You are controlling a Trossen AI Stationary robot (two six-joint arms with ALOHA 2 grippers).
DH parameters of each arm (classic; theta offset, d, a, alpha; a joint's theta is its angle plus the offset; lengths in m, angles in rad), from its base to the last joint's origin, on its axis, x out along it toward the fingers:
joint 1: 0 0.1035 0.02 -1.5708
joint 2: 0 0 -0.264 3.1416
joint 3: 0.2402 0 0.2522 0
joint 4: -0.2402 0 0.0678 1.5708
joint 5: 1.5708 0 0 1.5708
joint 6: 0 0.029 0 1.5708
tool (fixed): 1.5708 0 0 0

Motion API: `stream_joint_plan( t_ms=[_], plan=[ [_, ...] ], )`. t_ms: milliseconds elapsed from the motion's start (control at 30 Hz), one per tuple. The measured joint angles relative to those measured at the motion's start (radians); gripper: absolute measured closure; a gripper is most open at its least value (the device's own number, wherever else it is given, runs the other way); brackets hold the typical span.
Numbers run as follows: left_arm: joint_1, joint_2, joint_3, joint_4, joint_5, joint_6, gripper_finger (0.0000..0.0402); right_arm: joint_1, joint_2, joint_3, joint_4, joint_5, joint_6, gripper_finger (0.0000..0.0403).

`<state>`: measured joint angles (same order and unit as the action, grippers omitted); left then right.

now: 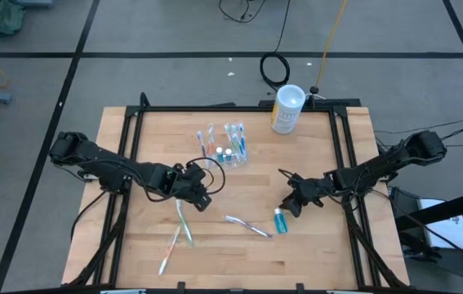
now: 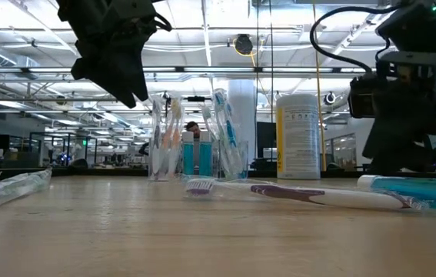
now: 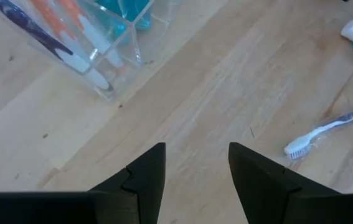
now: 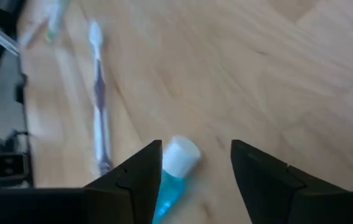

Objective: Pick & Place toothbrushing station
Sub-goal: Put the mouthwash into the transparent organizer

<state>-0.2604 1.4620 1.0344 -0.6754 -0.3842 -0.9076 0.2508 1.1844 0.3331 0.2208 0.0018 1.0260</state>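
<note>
Wooden counter lies beneath the open right hand, which should be centred over the toothpaste tube before it is closed.

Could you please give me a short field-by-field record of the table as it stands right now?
holder: clear plastic holder upright toward the table's back, with toothbrushes and teal tubes in it
loose tube: teal toothpaste tube lying flat
loose brushes: purple toothbrush and two wrapped toothbrushes lying flat
canister: white canister at the back edge
left pincer: open, empty, near the holder
right pincer: open, over the loose tube
</note>
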Motion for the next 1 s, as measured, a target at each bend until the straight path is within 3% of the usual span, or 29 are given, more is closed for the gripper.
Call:
stream_joint_plan(
  t_ms=[333, 600, 1000],
  plan=[
    [0.0, 0.0, 0.0, 0.0, -0.01, 0.009, 0.022, 0.056, 0.136, -0.001, 0.148, 0.006, 0.095, 0.0204],
    [0.0, 0.0, 0.0, 0.0, -0.01, 0.009, 0.022, 0.095, 0.24, 0.005, 0.241, 0.104, 0.132, 0.0204],
    [0.0, 0.0, 0.0, 0.0, -0.01, 0.008, 0.022, 0.122, 0.297, 0.006, 0.274, 0.075, 0.101, 0.0208]
  ],
)
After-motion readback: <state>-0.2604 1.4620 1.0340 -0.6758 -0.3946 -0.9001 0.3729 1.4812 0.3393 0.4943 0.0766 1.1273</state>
